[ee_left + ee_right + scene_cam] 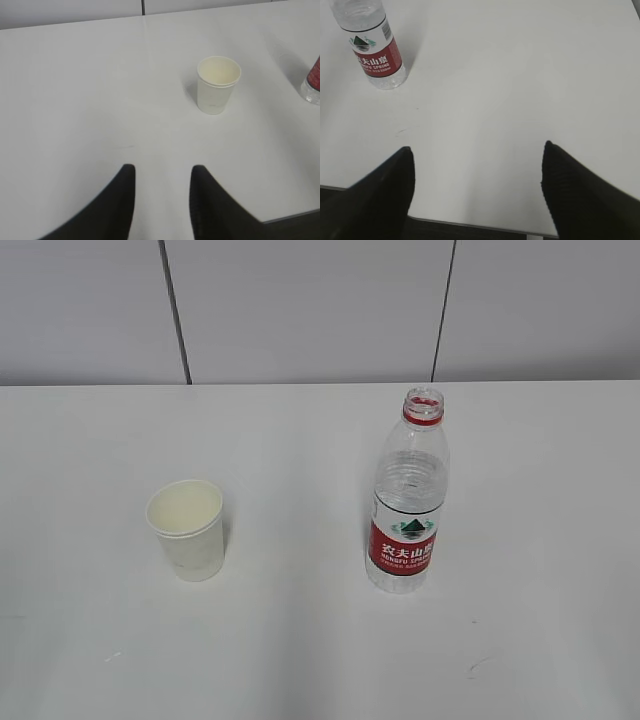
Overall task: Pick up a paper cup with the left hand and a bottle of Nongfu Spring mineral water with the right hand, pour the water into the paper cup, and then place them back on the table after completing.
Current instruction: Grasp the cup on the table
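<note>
Paper cup (pixel 187 528): white, tapered, rolled rim, upright, counter (pixel 300 640) left | bottle (pixel 407 500): clear ribbed plastic, red label, uncapped, upright, right, well apart | exterior view: no arms; wrist views only: left gripper (pixel 162 187) parted, empty, near cup; right gripper (pixel 476 172) spread wide, empty, near bottle.

A plain white desk (pixel 300 650) is seen, marked by a few faint scuffs near its front edge. Two things are carried upright on it: a small white paper cup (pixel 188 530) on the left and an uncapped, red-labelled clear water bottle (pixel 407 502) on the right, set well apart.
</note>
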Controlling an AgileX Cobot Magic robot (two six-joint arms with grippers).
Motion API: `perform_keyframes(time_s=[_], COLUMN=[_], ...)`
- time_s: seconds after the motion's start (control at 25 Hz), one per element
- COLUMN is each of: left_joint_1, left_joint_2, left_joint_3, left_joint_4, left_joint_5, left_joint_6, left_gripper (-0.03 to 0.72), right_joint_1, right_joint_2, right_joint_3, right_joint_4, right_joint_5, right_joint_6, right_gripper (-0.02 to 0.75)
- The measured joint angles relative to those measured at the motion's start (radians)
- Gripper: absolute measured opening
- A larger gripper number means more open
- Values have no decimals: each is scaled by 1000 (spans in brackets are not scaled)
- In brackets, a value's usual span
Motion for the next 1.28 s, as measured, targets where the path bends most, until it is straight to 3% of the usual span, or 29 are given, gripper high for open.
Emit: perform_keyframes(time_s=[1.28], left_joint_1=[0], left_joint_2=[0], left_joint_3=[0], left_joint_4=[0], left_joint_5=[0], left_joint_6=[0], left_gripper=[238], right_joint_1=[0], right_joint_2=[0], right_joint_3=[0], right_joint_4=[0], right_joint_5=[0], right_joint_6=[0], right_gripper=[586])
